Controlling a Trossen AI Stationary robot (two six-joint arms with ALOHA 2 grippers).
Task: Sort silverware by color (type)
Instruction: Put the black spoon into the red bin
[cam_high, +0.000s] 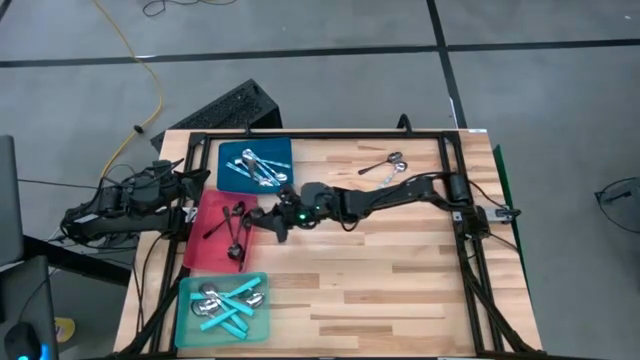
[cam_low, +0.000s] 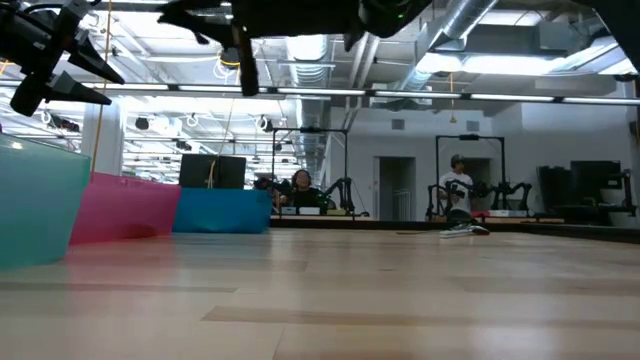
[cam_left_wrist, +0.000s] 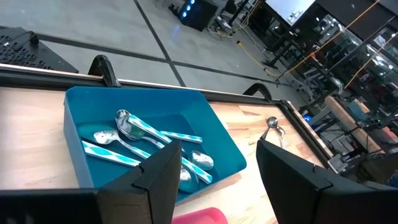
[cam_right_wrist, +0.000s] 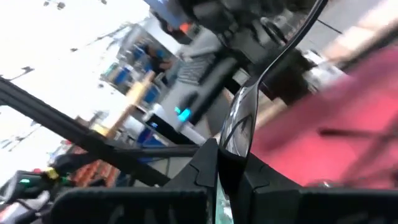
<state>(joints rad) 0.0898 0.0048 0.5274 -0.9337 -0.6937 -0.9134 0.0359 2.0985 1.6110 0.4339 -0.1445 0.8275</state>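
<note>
Right gripper (cam_high: 262, 212), clenched on 1 black spoon (cam_right_wrist: 239, 127), hangs over red tray (cam_high: 205, 245); tilted release risks overshoot.

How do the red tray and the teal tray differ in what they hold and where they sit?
The red tray holds black spoons; the teal tray holds turquoise-handled spoons. The red tray sits in the middle of the tray row; the teal tray sits at its end, by the table's edge. Both are flat trays along the table's left side.
</note>
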